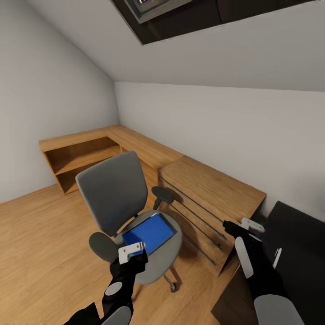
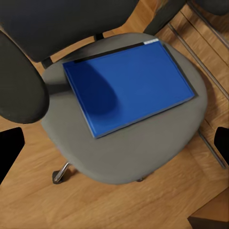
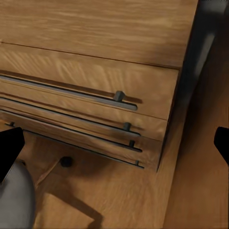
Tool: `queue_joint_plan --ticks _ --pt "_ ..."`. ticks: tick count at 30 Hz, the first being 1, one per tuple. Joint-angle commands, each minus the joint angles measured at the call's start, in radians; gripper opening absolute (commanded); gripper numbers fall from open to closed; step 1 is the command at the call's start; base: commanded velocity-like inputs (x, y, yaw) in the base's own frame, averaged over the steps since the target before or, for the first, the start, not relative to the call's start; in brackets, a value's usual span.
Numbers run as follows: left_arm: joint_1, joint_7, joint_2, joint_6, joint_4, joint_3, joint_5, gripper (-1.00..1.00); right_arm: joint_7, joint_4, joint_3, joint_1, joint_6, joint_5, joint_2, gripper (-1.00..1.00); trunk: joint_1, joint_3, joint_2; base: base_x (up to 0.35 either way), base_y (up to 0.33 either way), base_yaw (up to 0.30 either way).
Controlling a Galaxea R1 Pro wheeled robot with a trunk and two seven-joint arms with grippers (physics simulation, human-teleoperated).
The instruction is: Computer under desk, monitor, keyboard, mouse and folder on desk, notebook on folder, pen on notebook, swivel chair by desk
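Sloped pale walls and a plank floor [image 1: 40,253] frame the scene. Low and left of centre, the left claw [image 1: 132,252] hangs spread wide and empty above the swivel chair [image 1: 115,198], arm reaching up from the bottom edge. On the seat lies the blue folder [image 1: 149,232]. Lower right, the right claw [image 1: 246,225] hangs apart, empty, beside the oak drawer unit [image 1: 212,198], near the black worktop [image 1: 298,243].

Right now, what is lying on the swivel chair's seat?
Only the blue folder lies flat on the swivel chair seat. Whatever might be beneath the folder is covered.
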Motion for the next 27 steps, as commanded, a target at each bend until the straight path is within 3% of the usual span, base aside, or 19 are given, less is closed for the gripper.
queue_joint_plan --ticks 1,18,24,25,27 --pt "-0.002 0.006 0.001 0.01 -0.001 -0.002 0.0 1.0 -0.006 -0.002 -0.001 -0.001 0.003 -0.011 0.001 1.0 0.0 0.0 -0.001 0.0 0.0 0.139" --pt "-0.002 0.009 0.004 0.01 -0.001 0.009 0.0 1.0 -0.006 -0.002 0.002 -0.001 -0.003 -0.006 0.007 1.0 0.0 0.021 -0.001 0.0 0.0 0.188" --pt "-0.002 0.008 0.009 0.01 0.001 0.087 0.0 1.0 -0.005 -0.002 0.03 0.0 -0.004 -0.006 0.007 1.0 0.0 0.027 -0.001 0.0 0.0 0.235" --pt "-0.002 0.008 0.018 0.01 0.002 0.145 0.002 1.0 -0.005 -0.002 0.062 0.001 -0.004 -0.006 0.007 1.0 0.0 0.027 -0.001 0.0 0.0 0.275" --pt "-0.002 0.008 0.023 0.01 0.002 0.163 0.003 1.0 -0.005 -0.002 0.081 0.001 -0.004 -0.006 0.006 1.0 0.0 0.027 -0.001 0.0 0.0 0.278"
